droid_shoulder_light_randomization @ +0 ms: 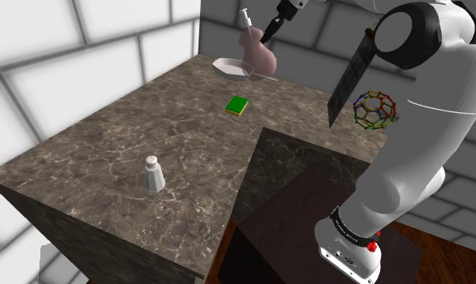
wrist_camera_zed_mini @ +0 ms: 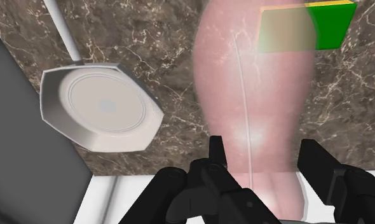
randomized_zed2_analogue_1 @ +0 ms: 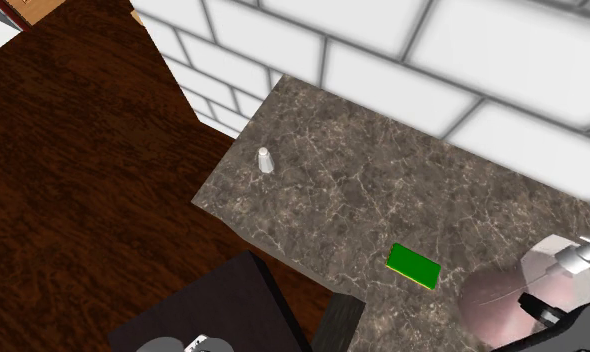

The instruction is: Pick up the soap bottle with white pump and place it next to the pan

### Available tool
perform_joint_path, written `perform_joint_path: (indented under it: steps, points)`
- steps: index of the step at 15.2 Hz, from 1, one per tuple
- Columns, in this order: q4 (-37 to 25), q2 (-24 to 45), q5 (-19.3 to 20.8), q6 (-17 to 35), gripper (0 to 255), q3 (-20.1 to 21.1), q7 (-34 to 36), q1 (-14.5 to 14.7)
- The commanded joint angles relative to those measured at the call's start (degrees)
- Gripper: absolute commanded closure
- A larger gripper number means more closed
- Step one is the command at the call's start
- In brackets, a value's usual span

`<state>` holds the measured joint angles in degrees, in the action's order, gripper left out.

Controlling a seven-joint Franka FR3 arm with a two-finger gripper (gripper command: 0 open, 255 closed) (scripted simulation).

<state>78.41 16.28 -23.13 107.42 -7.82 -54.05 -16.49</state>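
A pink translucent soap bottle (droid_shoulder_light_randomization: pixel 256 50) with a white pump (droid_shoulder_light_randomization: pixel 244 18) stands upright at the far end of the marble counter (droid_shoulder_light_randomization: pixel 107 137). It sits right beside a white pan (droid_shoulder_light_randomization: pixel 232 68). My gripper (droid_shoulder_light_randomization: pixel 266 34) is shut on the bottle's upper body, coming in from the shoulder view's right. In the wrist view both black fingers (wrist_camera_zed_mini: pixel 217 154) clasp the bottle (wrist_camera_zed_mini: pixel 250 95), and the pan (wrist_camera_zed_mini: pixel 100 108) with its long handle lies close beside it. I cannot tell whether the bottle's base touches the counter. From the second exterior view the bottle (randomized_zed2_analogue_1: pixel 498 300) and pump (randomized_zed2_analogue_1: pixel 580 260) sit at the lower right.
A green sponge (droid_shoulder_light_randomization: pixel 238 105) lies mid-counter, near the bottle (randomized_zed2_analogue_1: pixel 413 265). A white shaker (droid_shoulder_light_randomization: pixel 154 174) stands near the counter's front edge. A coloured wireframe ball (droid_shoulder_light_randomization: pixel 375 109) hovers by my forearm. Tiled walls close the far sides; the dark stand (droid_shoulder_light_randomization: pixel 293 218) adjoins the counter.
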Motion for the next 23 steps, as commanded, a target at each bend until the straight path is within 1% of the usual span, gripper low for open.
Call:
perform_joint_path:
  steps: [1, 10, 20, 23]
  points:
    - [-1.8, 2.5, -1.0, 0.0, 255, -0.5, -2.3, -1.6]
    - [5.8, 1.9, -1.8, 6.6, 255, -0.2, -4.7, -1.1]
    - [12.1, 2.7, -3.3, 13.3, 255, 0.2, -7.6, -0.9]
    - [12.2, 2.7, -3.3, 13.4, 255, 0.2, -7.6, -0.9]
